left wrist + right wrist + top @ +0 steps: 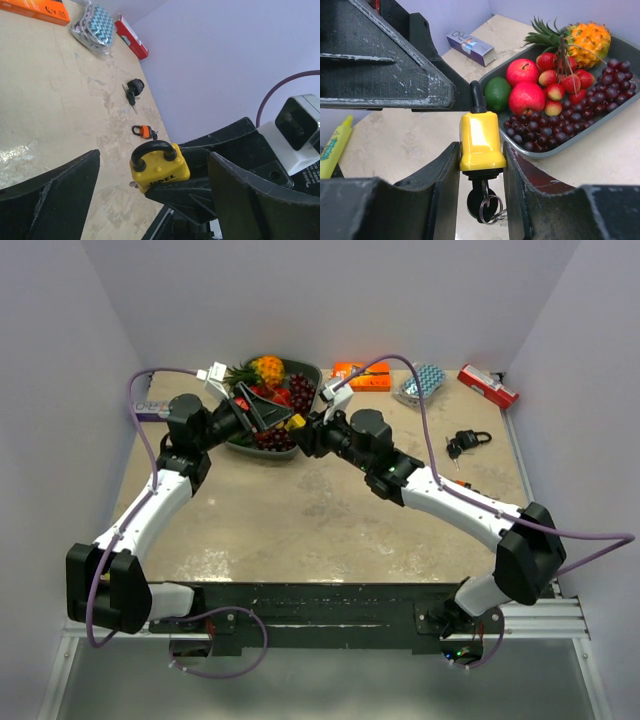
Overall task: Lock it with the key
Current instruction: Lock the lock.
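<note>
Right gripper (480, 156) clamps yellow padlock (479, 140) — arm (450, 502) stretched forward-left.

Open tabletop (300, 520) at the near edge; fruit tray (560, 150) just beyond the right hand (480, 150).

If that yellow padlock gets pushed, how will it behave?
The yellow padlock looks solid, so probably rigid and heavy for its size. Its smooth sides are pinched by the right gripper, so it might slip or pivot. The key ring below would likely swing.
</note>
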### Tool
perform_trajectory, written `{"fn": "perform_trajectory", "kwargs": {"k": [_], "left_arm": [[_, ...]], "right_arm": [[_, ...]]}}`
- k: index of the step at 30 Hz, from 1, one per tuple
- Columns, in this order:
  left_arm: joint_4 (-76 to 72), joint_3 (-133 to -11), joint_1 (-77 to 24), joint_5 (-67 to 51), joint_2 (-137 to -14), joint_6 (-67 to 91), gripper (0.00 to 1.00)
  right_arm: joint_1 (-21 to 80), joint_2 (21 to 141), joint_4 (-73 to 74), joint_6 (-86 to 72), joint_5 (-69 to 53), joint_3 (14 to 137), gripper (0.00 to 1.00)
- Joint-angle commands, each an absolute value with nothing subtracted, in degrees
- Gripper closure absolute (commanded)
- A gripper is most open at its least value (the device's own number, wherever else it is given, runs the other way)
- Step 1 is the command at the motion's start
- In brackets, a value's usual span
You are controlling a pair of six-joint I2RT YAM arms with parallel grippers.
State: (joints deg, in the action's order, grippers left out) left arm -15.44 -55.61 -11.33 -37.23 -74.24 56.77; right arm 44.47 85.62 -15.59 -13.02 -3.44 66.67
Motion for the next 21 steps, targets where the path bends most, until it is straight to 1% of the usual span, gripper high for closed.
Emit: {"fn": "perform_trajectory", "kwargs": {"k": [1,10,12,13,15,18,19,21], "left_arm": [[-17.4,-55.2,-11.8,-36.6,-72.9,59.7,0.09],[-15.3,-56.2,-13.0,-35.5,-75.1,60.0,0.17],[-15.5,-56.2,-13.0,-35.6,-75.5,60.8,0.21],[-16.5,-56.0,-13.0,-36.0,-75.7,61.2,0.26],[-18.4,-55.7,-13.1,-36.3,-76.0,62.9,0.28],[-21.0,-55.1,-13.1,-37.2,-76.3,65.1,0.36],[-21.4,-55.0,-13.1,-37.5,-76.4,65.5,0.42],[-22.2,-54.9,-13.1,-37.6,-76.5,66.2,0.49]], "right_arm": [[46.0,85.3,-23.4,-14.3,1.8,71.4,1.00],[47.5,87.1,-24.8,-13.1,4.8,72.9,1.00],[47.7,87.4,-25.1,-13.1,4.7,73.1,1.00],[47.9,87.5,-25.4,-12.8,4.8,73.1,1.00],[48.3,87.7,-25.7,-12.7,5.1,73.1,1.00],[48.4,88.2,-26.0,-11.9,5.4,73.1,1.00],[48.5,88.4,-26.1,-11.7,5.9,73.0,1.00],[48.6,88.9,-26.2,-11.3,6.2,73.0,1.00]]}}
